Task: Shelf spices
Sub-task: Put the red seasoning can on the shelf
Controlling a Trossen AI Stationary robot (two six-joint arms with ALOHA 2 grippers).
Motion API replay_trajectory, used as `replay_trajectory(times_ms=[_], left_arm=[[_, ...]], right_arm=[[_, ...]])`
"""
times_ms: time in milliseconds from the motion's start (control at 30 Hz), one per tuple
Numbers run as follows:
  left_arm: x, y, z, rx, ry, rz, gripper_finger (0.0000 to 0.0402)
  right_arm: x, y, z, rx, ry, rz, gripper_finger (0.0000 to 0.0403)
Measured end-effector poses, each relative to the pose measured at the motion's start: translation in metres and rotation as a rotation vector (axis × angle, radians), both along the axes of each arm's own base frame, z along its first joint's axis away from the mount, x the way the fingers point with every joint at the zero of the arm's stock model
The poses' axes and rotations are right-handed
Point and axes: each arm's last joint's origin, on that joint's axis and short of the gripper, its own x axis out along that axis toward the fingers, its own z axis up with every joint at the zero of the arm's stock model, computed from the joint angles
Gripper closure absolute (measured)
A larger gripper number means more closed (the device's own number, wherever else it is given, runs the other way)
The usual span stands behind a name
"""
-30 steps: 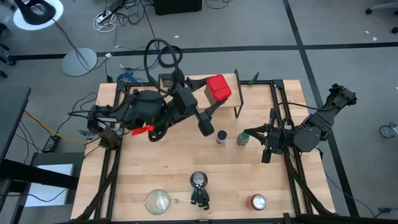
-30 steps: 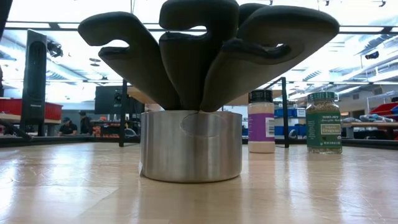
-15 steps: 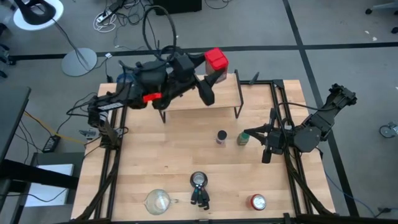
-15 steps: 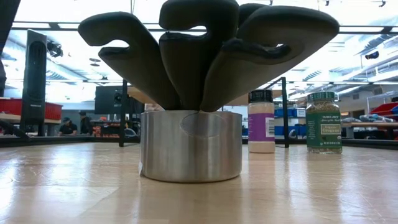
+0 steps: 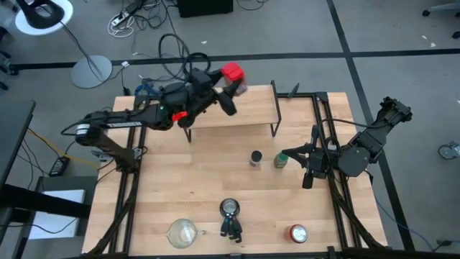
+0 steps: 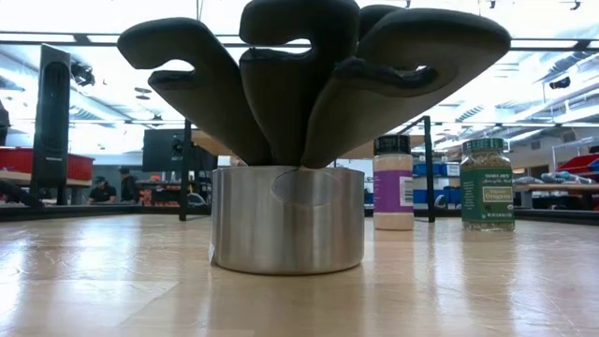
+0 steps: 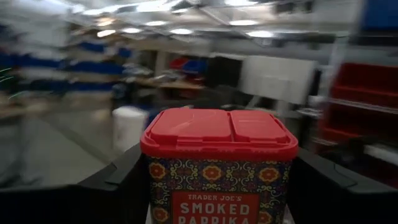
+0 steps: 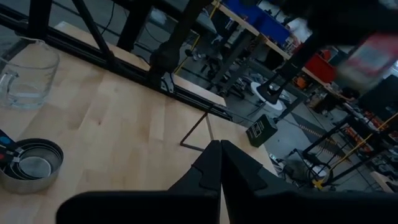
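We record a light wooden worktop on grey floor, the shelf along its far edge, the left gripper above it with jaws clamped on the red square tin, the purple-labelled jar and green jar mid-worktop, the right gripper beside them with jaws together, storage racks in the room beyond.

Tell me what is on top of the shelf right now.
From above, the shelf shows a mostly bare board top. The left gripper holds the red square tin over its far edge; whether it touches the board is unclear. The board beneath arm and tin is covered.
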Motion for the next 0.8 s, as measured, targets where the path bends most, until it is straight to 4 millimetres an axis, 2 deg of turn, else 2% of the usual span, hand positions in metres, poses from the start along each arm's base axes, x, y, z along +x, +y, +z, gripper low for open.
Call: replay_trajectory(times_ms=[167,300,500,800], left_arm=[[-0.032,0.019,-0.048,-0.118,0.006,0.167,0.0122],[-0.034,0.024,-0.083,-0.141,0.104,0.266,0.0122],[-0.015,0.033,-0.110,-0.173,0.127,0.407,0.0122],[0.017,0.033,-0.150,-0.167,0.145,0.649,0.0122]], right_arm=[[0.000,0.000,0.000,0.001,0.000,-0.001,0.0401],[0.000,-0.001,0.000,0.001,0.000,-0.004,0.0397],[0.002,-0.002,0.000,0.008,-0.003,-0.017,0.0398],[0.003,-0.004,-0.001,0.017,-0.002,-0.029,0.0396]])
